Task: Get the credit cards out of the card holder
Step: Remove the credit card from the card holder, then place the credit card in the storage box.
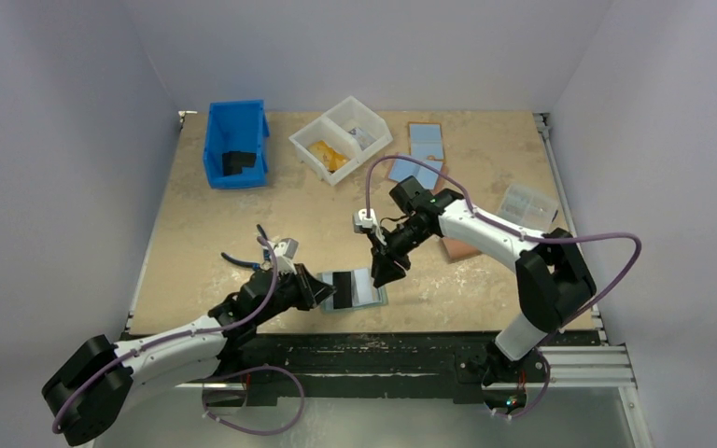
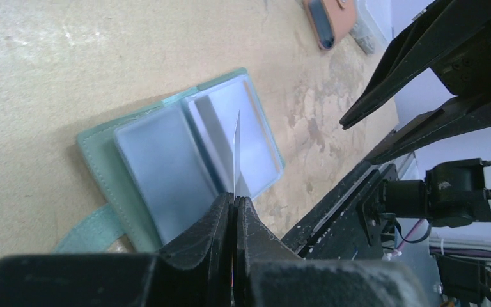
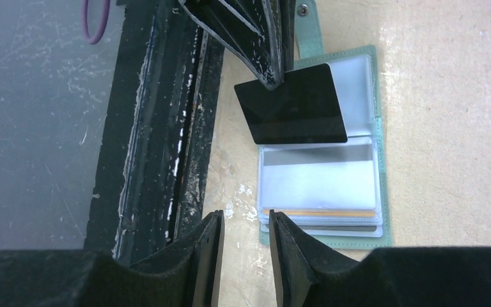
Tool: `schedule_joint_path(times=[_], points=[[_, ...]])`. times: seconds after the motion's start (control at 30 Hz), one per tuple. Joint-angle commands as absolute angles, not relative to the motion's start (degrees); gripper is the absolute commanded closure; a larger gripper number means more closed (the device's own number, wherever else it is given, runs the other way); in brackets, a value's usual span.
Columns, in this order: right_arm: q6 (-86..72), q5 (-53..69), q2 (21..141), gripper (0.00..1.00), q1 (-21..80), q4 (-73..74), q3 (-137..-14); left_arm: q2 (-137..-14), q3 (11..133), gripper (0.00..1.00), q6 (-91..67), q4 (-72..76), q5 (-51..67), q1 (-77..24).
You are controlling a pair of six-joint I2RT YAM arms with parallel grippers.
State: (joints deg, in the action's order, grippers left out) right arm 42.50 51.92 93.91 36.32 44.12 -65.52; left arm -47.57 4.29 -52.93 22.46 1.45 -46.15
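**A:** Left side status?

**B:** left fingers [image 2: 222, 220] are pinched together on one edge of the black card [image 3: 294, 105]. The left wrist view sees the card edge-on, standing up over the open card holder [image 2: 96, 153].

**A:** Is the card out of its sleeve?

**B:** Its visible face is bare, with no plastic over it. It sits tilted over the holder half nearer the left arm. Can't tell if its far edge touches the sleeves.

**A:** Where's the holder?

**B:** Flat on the counter [image 1: 196, 233], opened up, near the front edge between the two arms. The snap tab [image 2: 86, 233] sticks out toward the left arm. The other half has stacked clear sleeves with a silver-grey card [image 3: 319, 182] on top. A tan-orange card edge [image 3: 319, 212] shows just under it.

**A:** Right side?

**B:** right fingers [image 3: 208, 249] are apart with nothing between them. They hover over the holder's end away from the left arm, pointing down at it.

**A:** Rest of the counter?

**B:**
- Back left: a blue bin [image 1: 236, 145] with something dark inside.
- Beside it: a white divided tray [image 1: 341, 138] with something orange in one compartment.
- Back centre: light-blue wallets [image 1: 425, 154].
- Just beside the right forearm: a salmon wallet [image 1: 456, 250].
- Far right: a clear box [image 1: 527, 205].
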Motion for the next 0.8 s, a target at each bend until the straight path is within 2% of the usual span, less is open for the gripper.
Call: schedule_joint_path(times=[0.0, 0.33, 0.77], points=[[46.0, 55.8, 90.2, 0.60, 36.3, 43.3, -64.1, -48.0, 6.7, 1.00, -52.2, 28.3, 5.4, -46.0], [46.6, 53.5, 89.6, 0.53, 35.3, 45.5, -66.3, -51.7, 9.7, 1.00, -51.1, 31.6, 10.8, -46.2], [47.0, 54.0, 90.3, 0.49, 33.2, 47.5, -67.8, -61.0, 15.1, 1.00, -48.8, 35.8, 16.1, -47.8]])
